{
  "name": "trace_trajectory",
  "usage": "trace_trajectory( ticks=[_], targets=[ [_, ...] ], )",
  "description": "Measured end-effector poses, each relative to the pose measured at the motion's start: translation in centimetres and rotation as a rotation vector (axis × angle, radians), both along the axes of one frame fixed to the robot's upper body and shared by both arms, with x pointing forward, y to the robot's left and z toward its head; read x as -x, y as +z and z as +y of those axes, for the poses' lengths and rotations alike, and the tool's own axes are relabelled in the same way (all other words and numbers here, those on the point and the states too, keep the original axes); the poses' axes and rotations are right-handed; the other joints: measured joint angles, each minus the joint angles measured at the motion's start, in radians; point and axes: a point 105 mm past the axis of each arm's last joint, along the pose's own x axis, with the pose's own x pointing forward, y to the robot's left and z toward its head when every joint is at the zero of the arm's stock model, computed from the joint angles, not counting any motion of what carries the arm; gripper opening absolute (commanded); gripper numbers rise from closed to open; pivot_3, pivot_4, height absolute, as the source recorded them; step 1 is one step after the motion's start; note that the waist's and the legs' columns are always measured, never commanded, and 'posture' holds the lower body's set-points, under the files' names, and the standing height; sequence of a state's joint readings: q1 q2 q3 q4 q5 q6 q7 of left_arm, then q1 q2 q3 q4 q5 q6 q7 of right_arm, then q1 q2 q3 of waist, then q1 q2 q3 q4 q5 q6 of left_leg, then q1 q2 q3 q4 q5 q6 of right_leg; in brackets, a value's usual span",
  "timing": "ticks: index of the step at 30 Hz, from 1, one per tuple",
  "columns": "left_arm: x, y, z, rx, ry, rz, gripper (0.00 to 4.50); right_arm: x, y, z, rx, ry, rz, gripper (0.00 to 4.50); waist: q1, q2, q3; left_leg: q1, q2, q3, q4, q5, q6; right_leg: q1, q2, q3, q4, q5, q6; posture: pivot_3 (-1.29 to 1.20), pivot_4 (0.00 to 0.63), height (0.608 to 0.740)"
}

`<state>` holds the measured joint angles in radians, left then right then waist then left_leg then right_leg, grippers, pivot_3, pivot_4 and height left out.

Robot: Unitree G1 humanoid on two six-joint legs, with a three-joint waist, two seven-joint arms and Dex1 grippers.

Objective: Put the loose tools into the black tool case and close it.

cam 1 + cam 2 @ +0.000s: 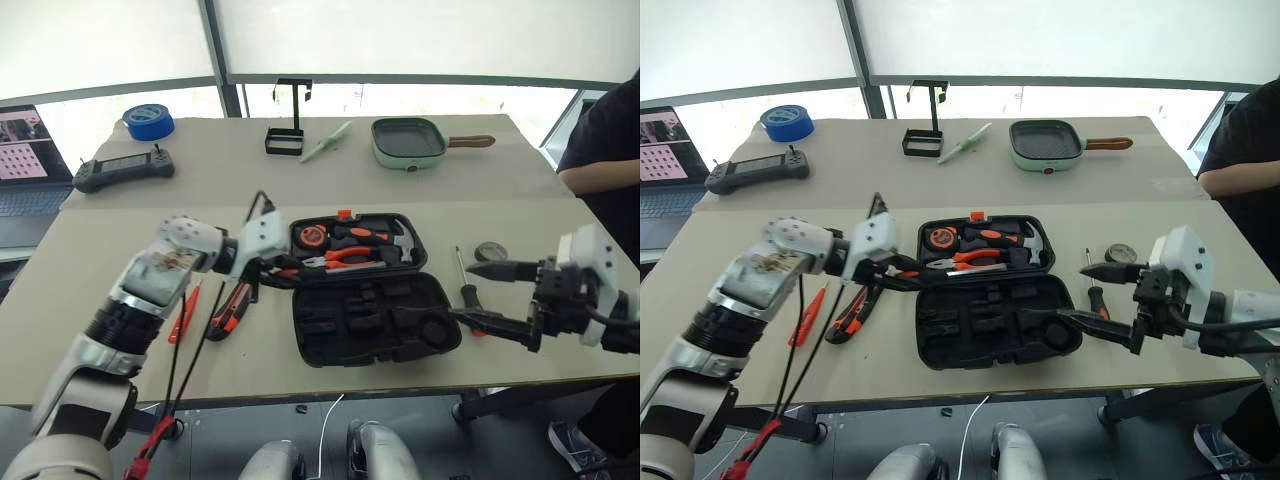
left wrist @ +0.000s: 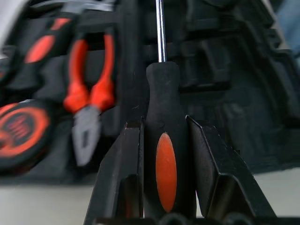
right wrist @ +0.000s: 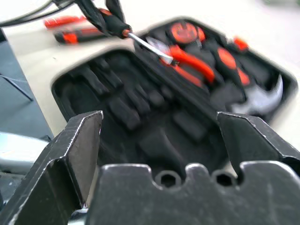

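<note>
A robot's left gripper clamps its fingers on the black-and-orange handle of a screwdriver, its shaft aimed over the open black tool case in the middle of the counter. The right gripper hangs at the case's right edge, fingers spread wide and empty.

The job looks barely begun. Pliers, a hammer and a tape measure sit in the far half; the moulded slots of the near half appear empty. A second screwdriver and a small dark tape roll lie right of the case; a utility knife and a slim orange tester lie left. The lid stands open.

The left arm covers part of the knife, but the carried screwdriver's tip shows plainly against the dark case.
</note>
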<state>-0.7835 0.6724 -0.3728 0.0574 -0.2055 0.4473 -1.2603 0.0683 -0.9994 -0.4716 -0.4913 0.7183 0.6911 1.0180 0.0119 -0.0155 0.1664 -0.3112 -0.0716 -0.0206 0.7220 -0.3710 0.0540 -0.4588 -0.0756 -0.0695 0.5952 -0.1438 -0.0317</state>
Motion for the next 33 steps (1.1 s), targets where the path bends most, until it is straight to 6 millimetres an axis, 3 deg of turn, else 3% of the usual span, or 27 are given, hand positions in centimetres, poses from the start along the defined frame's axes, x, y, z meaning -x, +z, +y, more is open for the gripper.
trace_trajectory(
  ticks=[7,13,19,20,24,28,29,33],
  targets=[
    [-0.2,-2.8,-2.5,-0.046,0.005,0.094,0.88,0.8,0.0,-1.0,-0.006,-0.067,-0.019,4.5,0.007,0.0,0.0,-0.002,0.0,-0.001,0.002,0.0,0.002,0.0,0.0,0.0,0.0,0.0,0.001,0.0,0.15,0.74],
    [-0.8,-1.9,-4.6,-0.015,0.023,0.113,0.88,1.1,-0.1,-0.8,-0.01,-0.073,-0.028,4.5,0.016,0.0,0.0,-0.005,0.0,-0.002,0.005,-0.001,0.003,-0.001,0.001,0.0,0.0,0.001,0.002,0.0,0.15,0.74],
    [-1.1,-3.3,-4.7,-0.066,0.039,0.113,0.88,1.0,0.2,-0.8,-0.01,-0.085,-0.045,4.5,0.018,0.0,0.0,-0.005,0.0,-0.002,0.005,-0.001,0.003,-0.001,0.001,0.0,0.0,0.001,0.002,0.0,0.15,0.74],
    [-1.1,-3.3,-4.8,-0.066,0.039,0.114,1.38,1.0,0.2,-0.7,-0.01,-0.084,-0.046,4.5,0.018,0.0,0.0,-0.005,0.0,-0.002,0.005,-0.001,0.003,-0.001,0.001,0.0,0.0,0.001,0.002,0.0,0.15,0.74],
    [-1.0,-3.2,-5.2,-0.048,0.032,0.131,2.67,0.7,1.1,-0.3,-0.025,-0.069,-0.08,4.5,0.025,0.0,0.0,-0.005,0.0,-0.002,0.006,-0.001,0.003,-0.001,0.001,0.0,-0.001,0.001,0.002,0.0,0.15,0.74],
    [-0.8,-0.9,-5.9,0.034,0.028,0.144,4.21,0.8,1.2,0.2,-0.034,-0.054,-0.086,4.5,0.028,0.0,0.0,-0.006,0.0,-0.003,0.006,-0.001,0.003,-0.001,0.001,-0.001,0.0,0.001,0.002,0.0,0.15,0.74],
    [-0.9,-0.3,-5.9,0.045,0.028,0.131,4.44,0.8,1.2,0.2,-0.034,-0.054,-0.084,4.5,0.029,0.0,0.0,-0.006,0.0,-0.003,0.007,-0.001,0.003,-0.001,0.0,-0.001,0.0,0.001,0.002,0.0,0.15,0.74],
    [-0.9,0.3,-6.0,0.049,0.015,0.097,4.44,0.7,1.1,0.2,-0.034,-0.059,-0.079,4.5,0.028,0.0,0.0,-0.006,0.0,-0.003,0.007,-0.001,0.003,-0.001,0.001,-0.001,0.0,0.001,0.002,0.0,0.15,0.74]
  ],
)
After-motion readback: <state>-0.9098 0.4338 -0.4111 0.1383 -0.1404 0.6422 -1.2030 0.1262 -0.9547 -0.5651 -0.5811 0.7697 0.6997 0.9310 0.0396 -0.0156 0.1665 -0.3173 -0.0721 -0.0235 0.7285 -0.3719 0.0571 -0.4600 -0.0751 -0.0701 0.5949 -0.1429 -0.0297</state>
